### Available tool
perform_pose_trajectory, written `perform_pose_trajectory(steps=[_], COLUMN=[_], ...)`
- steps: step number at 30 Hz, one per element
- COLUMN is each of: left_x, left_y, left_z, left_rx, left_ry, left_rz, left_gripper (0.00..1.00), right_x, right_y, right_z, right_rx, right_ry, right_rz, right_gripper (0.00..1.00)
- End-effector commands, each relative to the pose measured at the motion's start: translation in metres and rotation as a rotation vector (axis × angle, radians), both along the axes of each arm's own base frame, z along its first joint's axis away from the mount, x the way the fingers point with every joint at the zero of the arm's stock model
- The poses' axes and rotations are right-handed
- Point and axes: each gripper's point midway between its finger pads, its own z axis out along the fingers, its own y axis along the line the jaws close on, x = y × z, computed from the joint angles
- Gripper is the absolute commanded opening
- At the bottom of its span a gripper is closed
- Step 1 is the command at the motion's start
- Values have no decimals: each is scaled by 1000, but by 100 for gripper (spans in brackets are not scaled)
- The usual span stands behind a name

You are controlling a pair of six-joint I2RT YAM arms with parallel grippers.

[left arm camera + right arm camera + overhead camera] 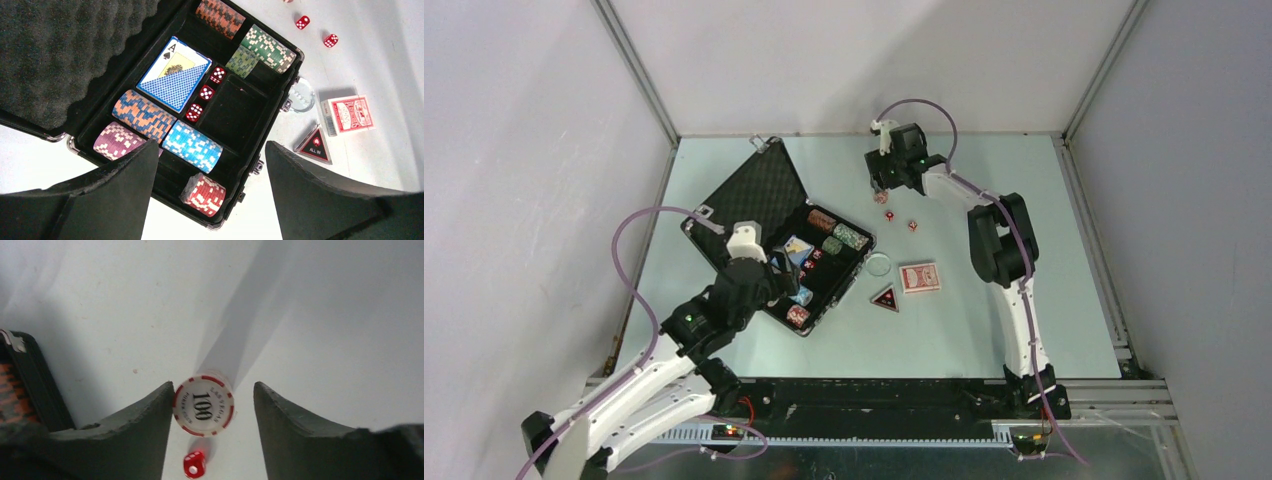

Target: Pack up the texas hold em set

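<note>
The black briefcase [759, 190] lies open at centre left, its foam lid up. Its tray [235, 107] holds several chip stacks, the blue card deck [175, 75] and three red dice [206, 92]. My left gripper [776, 277] hangs open and empty over the tray's near end [211, 146]. My right gripper [885, 188] is open at the far centre, its fingers on either side of a white "100" chip stack [203, 405] standing on the table. The stack touches one finger, with a gap to the other. A red die [194, 464] lies just in front of it.
On the table right of the case lie two red dice [889, 215], a clear round disc [879, 264], the red card deck [920, 277] and the black-red "ALL IN" triangle [885, 299]. The case's corner [30, 385] shows at left in the right wrist view.
</note>
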Motion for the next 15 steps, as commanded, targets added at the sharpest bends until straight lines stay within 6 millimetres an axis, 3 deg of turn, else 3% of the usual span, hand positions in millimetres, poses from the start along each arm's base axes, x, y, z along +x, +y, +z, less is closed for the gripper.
perform_pose_trajectory(steps=[1,4,6,8,9,10,12,13,14,15], left_x=[8,10,10,10,10,10,9,9,9,9], left_y=[-5,-7,-9,-11,-12,-13,-16,-16,-17,-17], left_z=[9,9,10,12,12,13,12,11,10,10], left_rx=[-21,-21,-26,-40,-45,-49,-53,-52,-52,-52], left_ry=[-32,-29,-28,-32,-31,-32,-28,-25,-23,-22], left_rz=[0,-1,-7,-14,-20,-24,-35,-37,-40,-42], left_gripper=[84,84,83,83,83,83,83,83,82,82], right_x=[12,10,3,-6,-11,-16,-30,-38,-44,-52], right_y=[18,23,26,28,29,28,25,24,22,20], right_z=[19,29,38,52,69,69,101,101,122,121], right_rx=[45,50,60,79,98,101,128,133,147,150], right_ry=[-54,-67,-67,-68,-83,-74,-108,-98,-127,-115], right_rz=[39,90,128,157,171,177,194,206,209,216], right_gripper=[54,21,13,10,9,9,6,5,3,3])
